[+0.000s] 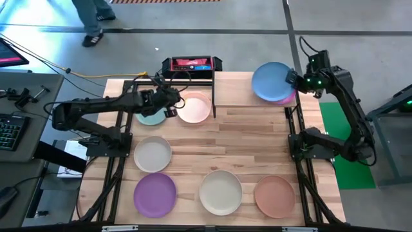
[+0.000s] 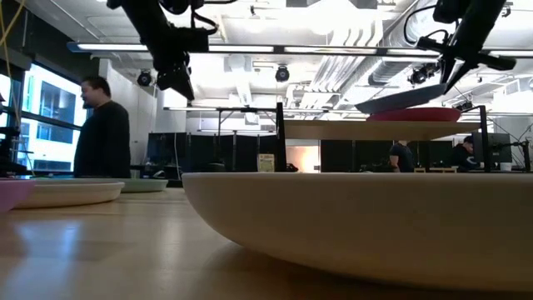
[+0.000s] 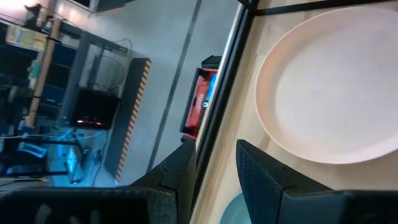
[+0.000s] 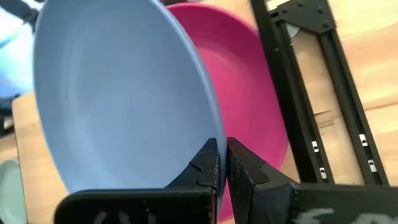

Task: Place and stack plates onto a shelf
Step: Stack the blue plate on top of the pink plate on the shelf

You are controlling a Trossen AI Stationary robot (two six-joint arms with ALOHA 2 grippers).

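The blue plate (image 1: 271, 80) (image 4: 118, 93) is tilted in my right gripper (image 1: 297, 79) (image 4: 222, 163), which is shut on it, just over the magenta plate (image 1: 288, 98) (image 4: 249, 87). The magenta plate lies flat on the right half of the shelf (image 1: 235, 87) (image 2: 333, 130). My left gripper (image 1: 172, 103) (image 3: 216, 168) is open and raised between the teal plate (image 1: 151, 118) and the pale pink plate (image 1: 195, 107) (image 3: 329, 81), touching neither. The grey (image 1: 152, 153), purple (image 1: 154, 193), cream (image 1: 221, 191) (image 2: 366, 217) and salmon-brown (image 1: 274, 196) plates lie flat on the table. My right gripper pinches the blue plate's rim (image 4: 216, 134) at its right side, one finger on the upper face and one on the underside. The fingers come from the table's right, slanting down. The plate is tilted with the held edge high (image 2: 445, 86); whether its low edge (image 2: 362, 108) touches the magenta plate cannot be told.
The shelf's black posts (image 2: 279, 137) (image 2: 484, 137) stand at its ends, and its left half is bare board. A red-and-black device (image 1: 190, 63) sits past the table's far edge. A person (image 2: 104, 133) stands in the room beyond, and a desk with a keyboard (image 1: 9, 129) stands to the left.
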